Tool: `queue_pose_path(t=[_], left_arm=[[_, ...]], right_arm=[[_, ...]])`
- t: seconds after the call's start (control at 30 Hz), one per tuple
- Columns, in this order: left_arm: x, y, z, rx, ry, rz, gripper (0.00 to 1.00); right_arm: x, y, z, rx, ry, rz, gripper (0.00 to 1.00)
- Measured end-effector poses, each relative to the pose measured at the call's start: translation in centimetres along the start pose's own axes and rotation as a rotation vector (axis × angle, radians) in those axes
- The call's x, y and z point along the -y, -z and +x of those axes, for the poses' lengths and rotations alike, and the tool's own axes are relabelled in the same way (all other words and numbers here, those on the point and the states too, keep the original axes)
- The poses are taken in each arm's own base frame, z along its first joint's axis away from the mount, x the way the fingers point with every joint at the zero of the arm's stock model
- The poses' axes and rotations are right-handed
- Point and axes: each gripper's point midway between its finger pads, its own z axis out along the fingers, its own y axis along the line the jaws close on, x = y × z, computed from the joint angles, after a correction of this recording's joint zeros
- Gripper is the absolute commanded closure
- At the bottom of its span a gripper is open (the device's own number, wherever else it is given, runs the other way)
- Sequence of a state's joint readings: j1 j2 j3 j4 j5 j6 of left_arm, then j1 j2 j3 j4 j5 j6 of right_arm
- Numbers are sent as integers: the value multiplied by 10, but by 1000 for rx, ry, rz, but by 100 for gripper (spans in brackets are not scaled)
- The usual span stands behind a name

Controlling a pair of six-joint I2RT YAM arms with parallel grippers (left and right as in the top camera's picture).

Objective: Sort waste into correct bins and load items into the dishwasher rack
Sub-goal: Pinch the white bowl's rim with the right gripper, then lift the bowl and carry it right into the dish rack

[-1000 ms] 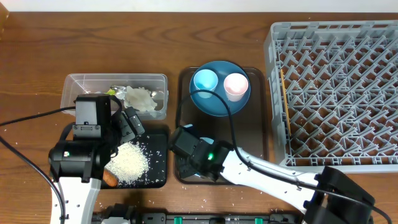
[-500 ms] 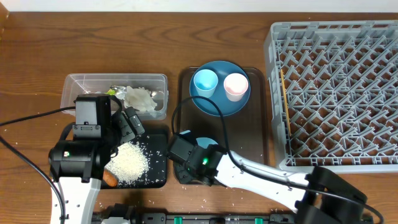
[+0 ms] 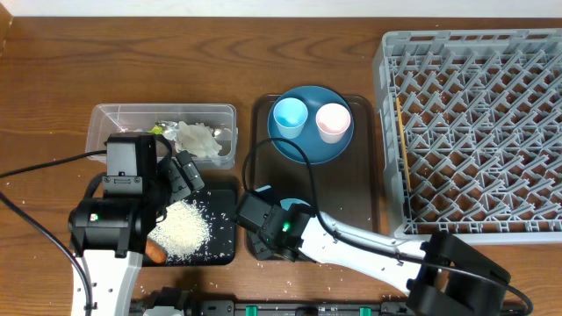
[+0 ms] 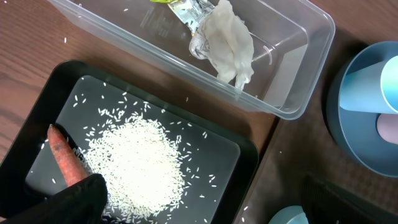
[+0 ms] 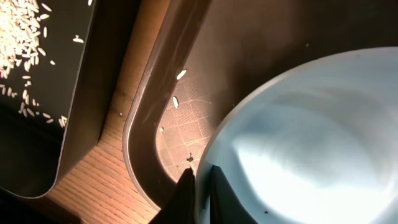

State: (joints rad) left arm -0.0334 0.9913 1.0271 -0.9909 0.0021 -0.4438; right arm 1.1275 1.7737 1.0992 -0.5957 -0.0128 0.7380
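right jaws pinch bowl [image 5: 298,137] rim, wrist low; left jaws wide.

Above the dishwasher rack [image 3: 474,132] the way lay open, two chopsticks [image 3: 401,145] hugging its left wall, whereas the right arm [image 3: 369,250] sprawled across the brown serving tray's [image 3: 364,175] near end and the left arm [image 3: 110,224] overhung the black tray [image 3: 224,219].

White rice heap [image 4: 134,165] and orange carrot [image 4: 62,158] in black tray [image 4: 247,158], crumpled paper [image 4: 230,40] in clear tub [image 4: 298,74], pale bowl [image 5: 298,137] gripped at rim
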Motion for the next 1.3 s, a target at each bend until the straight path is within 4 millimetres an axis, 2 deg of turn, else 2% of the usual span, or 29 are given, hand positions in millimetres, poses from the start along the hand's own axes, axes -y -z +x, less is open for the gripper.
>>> queue_pose_path(t=[0.2,0.3,0.43,0.63,0.8,0.93,1.07,1.1,1.3], left_arm=[[0,0,0,0,0,0,0],[0,0,0,0,0,0,0],[0,0,0,0,0,0,0],[0,0,0,0,0,0,0],[0,0,0,0,0,0,0],[0,0,0,0,0,0,0],[0,0,0,0,0,0,0],[0,0,0,1,0,0,0],[0,0,0,0,0,0,0]], right_arm=[[-1,4,-2,6,2,-1,99],[-2,13,-4,19,14,-14,99],[1,41,-8,41,12,-44,99],[16,100,-22,124,29,-113,99],[49,163,-44,251,-11,-213,99],[89,210,-59,355,-57,-315,99],[131,236,-66,430,-116,-366,99],[147,243,-68,456,-140,-378,99],[204,266,-71,555,-219,-470,99]])
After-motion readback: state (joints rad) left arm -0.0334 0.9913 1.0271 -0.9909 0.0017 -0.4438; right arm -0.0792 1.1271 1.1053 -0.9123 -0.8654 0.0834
